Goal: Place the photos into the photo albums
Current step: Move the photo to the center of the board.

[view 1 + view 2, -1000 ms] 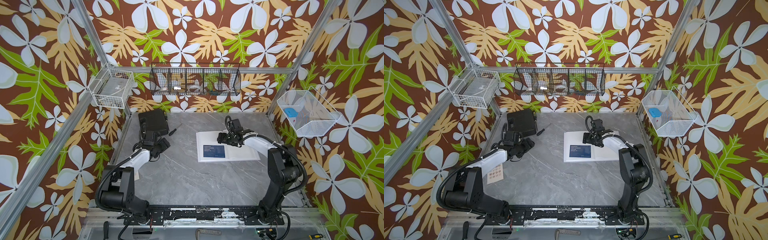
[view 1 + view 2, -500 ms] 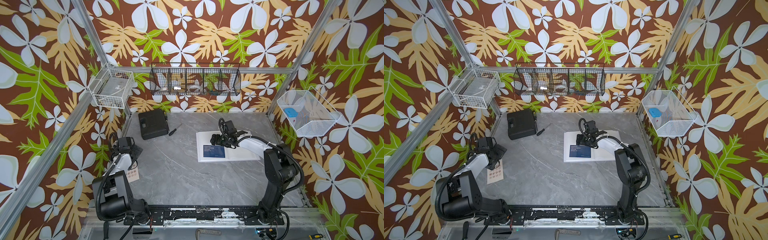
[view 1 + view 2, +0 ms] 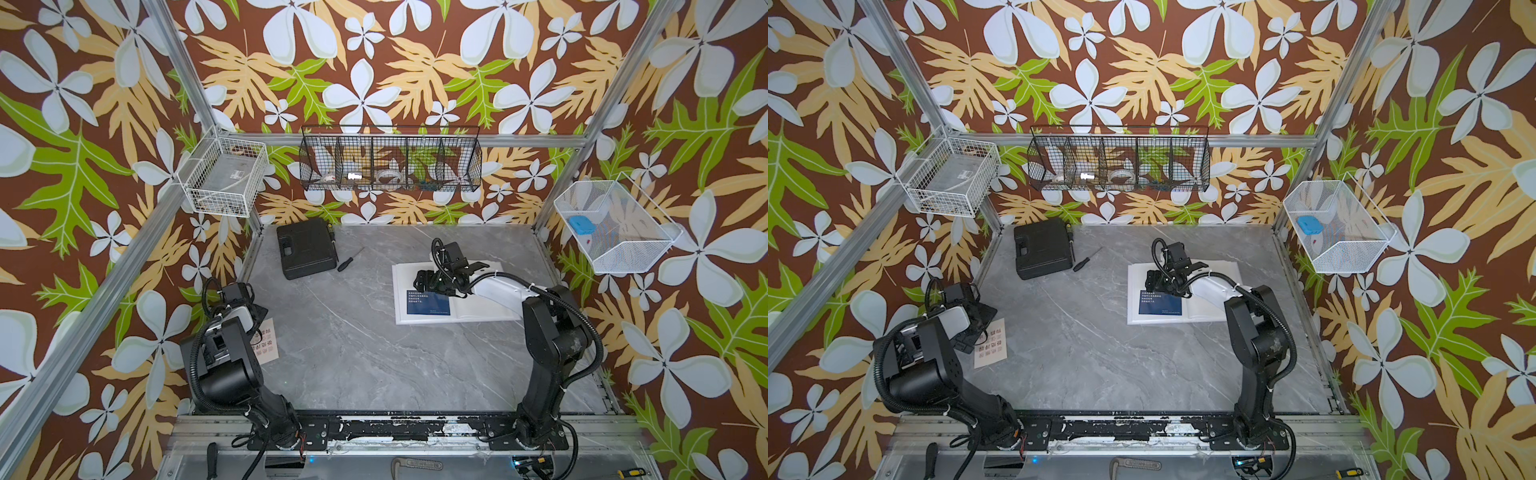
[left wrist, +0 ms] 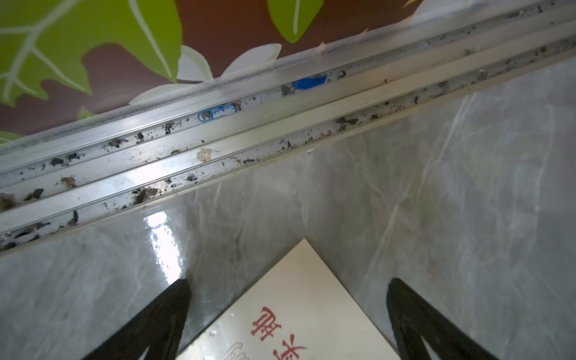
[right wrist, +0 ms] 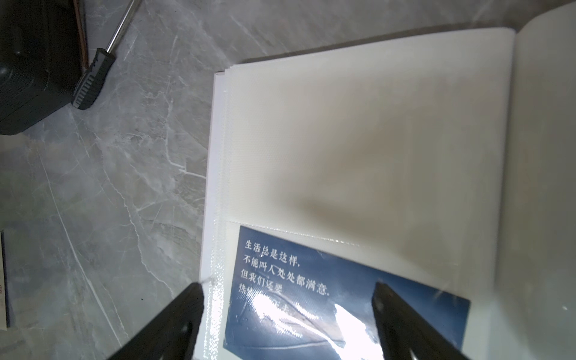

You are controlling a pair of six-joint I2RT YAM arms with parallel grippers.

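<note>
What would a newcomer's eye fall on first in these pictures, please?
The open white photo album with a navy blue card in a sleeve, lying under the open right hand. Next, the cream card with red characters beneath the open left hand, and the black plastic case at the far-left corner.

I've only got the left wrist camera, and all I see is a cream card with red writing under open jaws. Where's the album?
Observer: The album lies open on the right half of the table, under the right gripper.
Operator: Anything in it?
Observer: A navy card sits in the left page's near pocket.
Operator: Is the right gripper holding something?
Observer: No, it is open, hanging over that navy card.
</note>
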